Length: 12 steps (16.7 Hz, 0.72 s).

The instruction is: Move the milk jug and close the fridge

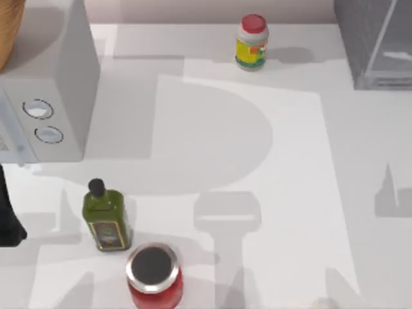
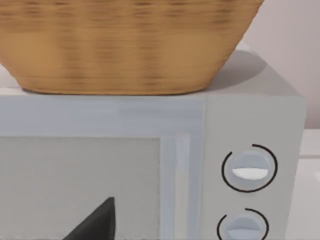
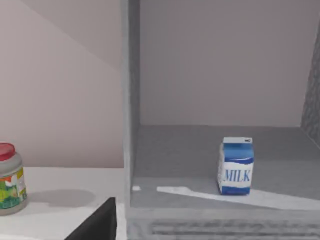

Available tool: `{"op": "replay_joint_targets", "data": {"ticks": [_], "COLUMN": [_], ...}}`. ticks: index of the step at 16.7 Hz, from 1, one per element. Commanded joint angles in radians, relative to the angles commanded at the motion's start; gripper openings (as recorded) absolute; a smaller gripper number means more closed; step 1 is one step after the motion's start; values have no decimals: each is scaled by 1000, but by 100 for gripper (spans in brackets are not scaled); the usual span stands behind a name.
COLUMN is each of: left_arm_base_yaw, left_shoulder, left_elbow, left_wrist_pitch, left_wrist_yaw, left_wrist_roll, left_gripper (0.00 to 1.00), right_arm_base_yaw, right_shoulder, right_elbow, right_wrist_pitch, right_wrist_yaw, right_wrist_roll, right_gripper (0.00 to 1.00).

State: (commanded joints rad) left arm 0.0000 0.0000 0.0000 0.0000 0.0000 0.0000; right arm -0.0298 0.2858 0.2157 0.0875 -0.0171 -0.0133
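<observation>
The milk jug (image 3: 235,166) is a small blue-and-white carton. It stands upright on the floor inside the fridge (image 3: 200,150), close to the front lip. The fridge is open toward the right wrist camera, and its grey box (image 1: 364,45) sits at the table's far right corner with a translucent panel on it. A dark part of my right gripper (image 3: 97,225) shows low in the right wrist view, well short of the fridge and holding nothing I can see. My left gripper (image 2: 95,225) faces the front of the white appliance, and my left arm (image 1: 8,219) is at the table's left edge.
A white appliance with two dials (image 1: 45,96) fills the far left, with a wicker basket (image 2: 125,45) on top. A red-capped white jar (image 1: 252,42) stands at the back middle. A green oil bottle (image 1: 106,215) and a red jar with a silver lid (image 1: 153,273) stand front left.
</observation>
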Motion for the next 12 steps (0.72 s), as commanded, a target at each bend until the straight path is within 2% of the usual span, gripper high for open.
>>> {"op": "replay_joint_targets", "data": {"ticks": [5, 12], "left_arm_base_yaw": [0, 0], "left_shoulder": [0, 0], "left_elbow": [0, 0], "left_wrist_pitch": [0, 0], "left_wrist_yaw": [0, 0], "left_wrist_roll": [0, 0], "left_gripper": [100, 100], "right_arm_base_yaw": [26, 27], "right_shoulder": [-257, -283], "right_elbow": [-192, -213], "right_wrist_pitch": [-78, -87], "right_wrist_yaw": [15, 17], "right_wrist_roll": [11, 13], "right_gripper": [100, 100]}}
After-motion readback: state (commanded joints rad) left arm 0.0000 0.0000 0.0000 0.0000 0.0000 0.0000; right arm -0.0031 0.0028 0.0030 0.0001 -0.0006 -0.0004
